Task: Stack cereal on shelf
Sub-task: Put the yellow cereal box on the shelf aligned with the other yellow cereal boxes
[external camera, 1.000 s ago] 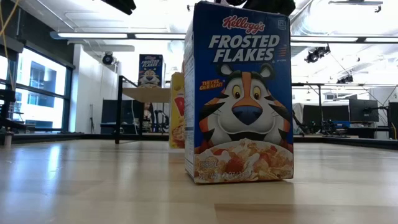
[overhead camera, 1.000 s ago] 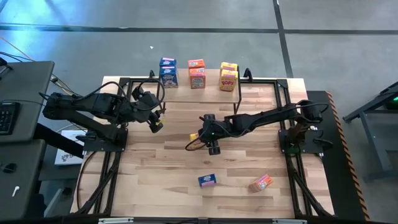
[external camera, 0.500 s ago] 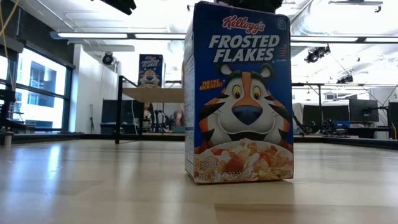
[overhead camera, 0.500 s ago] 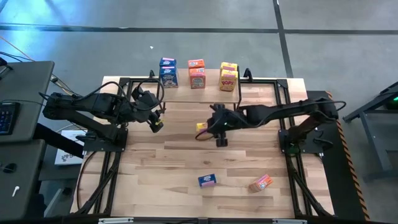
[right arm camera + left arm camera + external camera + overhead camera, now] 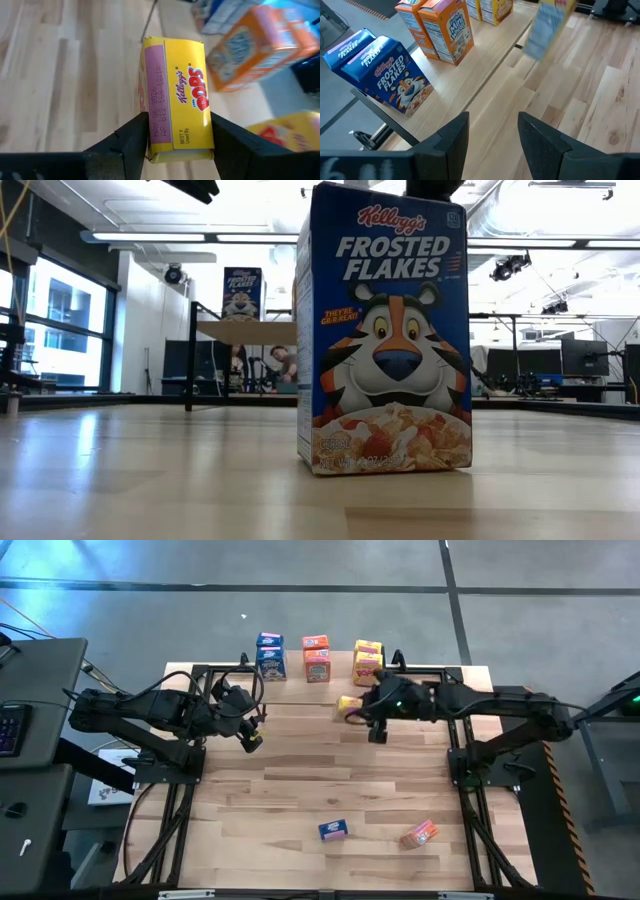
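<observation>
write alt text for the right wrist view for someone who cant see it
A yellow Corn Pops cereal box is clamped between the right gripper's two dark fingers, held above the slatted wooden tabletop. Beyond it are an orange-red cereal box and part of another yellow box, both blurred.

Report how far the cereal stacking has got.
Done: blue, orange-red and yellow boxes stand on the shelf. In hand: the right hand grips a yellow Pops box near the shelf. Left: a blue box and an orange-red box lie on the table. The left hand waits open.
</observation>
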